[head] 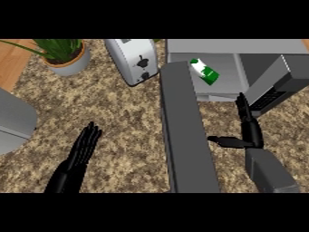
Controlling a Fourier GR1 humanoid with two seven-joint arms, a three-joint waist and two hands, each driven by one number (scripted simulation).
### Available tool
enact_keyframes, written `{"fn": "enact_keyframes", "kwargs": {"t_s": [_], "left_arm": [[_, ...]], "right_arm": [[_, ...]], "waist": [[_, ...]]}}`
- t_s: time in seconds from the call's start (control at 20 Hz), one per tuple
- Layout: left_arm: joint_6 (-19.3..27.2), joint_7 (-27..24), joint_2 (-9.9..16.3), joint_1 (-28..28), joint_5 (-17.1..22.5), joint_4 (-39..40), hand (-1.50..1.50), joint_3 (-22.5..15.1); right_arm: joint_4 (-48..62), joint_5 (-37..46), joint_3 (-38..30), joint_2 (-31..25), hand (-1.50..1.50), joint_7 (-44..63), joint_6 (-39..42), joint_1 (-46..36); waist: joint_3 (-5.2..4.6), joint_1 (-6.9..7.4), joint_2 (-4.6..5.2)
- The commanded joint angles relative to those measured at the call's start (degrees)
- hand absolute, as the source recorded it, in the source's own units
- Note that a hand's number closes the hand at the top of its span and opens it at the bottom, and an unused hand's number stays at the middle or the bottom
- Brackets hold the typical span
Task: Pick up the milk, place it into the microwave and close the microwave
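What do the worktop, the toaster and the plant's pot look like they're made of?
The worktop looks like speckled granite: brown and beige flecks, though its finish is hard to judge. The toaster seems brushed or polished metal, silvery-white with pale highlights and a dark lever. The plant pot may be ceramic or painted clay: a smooth grey-white wall with an orange rim; the look leaves that open.

Green-white milk carton [205, 71] tilted inside open-doored microwave [250, 50]
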Motion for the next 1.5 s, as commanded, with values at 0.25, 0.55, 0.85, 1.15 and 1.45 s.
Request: {"fn": "enact_keyframes", "kwargs": {"t_s": [0.25,0.55,0.85,1.15,1.45], "left_arm": [[-6.98,3.21,5.62,-1.33,1.66,-0.27,1.5,0.65],[-2.97,3.83,2.58,-4.82,-8.21,6.49,1.5,-5.01],[-5.61,4.11,5.19,-8.49,-14.38,10.56,1.5,-8.94],[-5.8,0.66,0.12,-12.17,-18.18,21.41,1.5,-13.87],[1.56,2.94,-7.3,-20.89,-19.25,30.71,1.5,-19.1]], "right_arm": [[-7.12,-3.53,0.57,0.46,-1.5,-5.65,16.38,8.87],[-15.67,-5.14,2.72,1.14,-1.5,-4.91,18.78,16.4],[-27.63,-8.08,4.6,-1.57,-1.5,-0.23,23.34,23.67],[-42.87,-12.88,6.17,-2.31,-1.5,4.8,25.78,33.51],[-61.71,-18.31,7.69,-2.71,-1.5,12.88,27.31,44.16]], "waist": [[-0.15,-1.66,-0.68],[-0.16,-2.08,-0.67],[-0.27,-3.18,-0.91],[-0.24,-2.64,-0.56],[-0.21,-2.6,-0.37]]}}
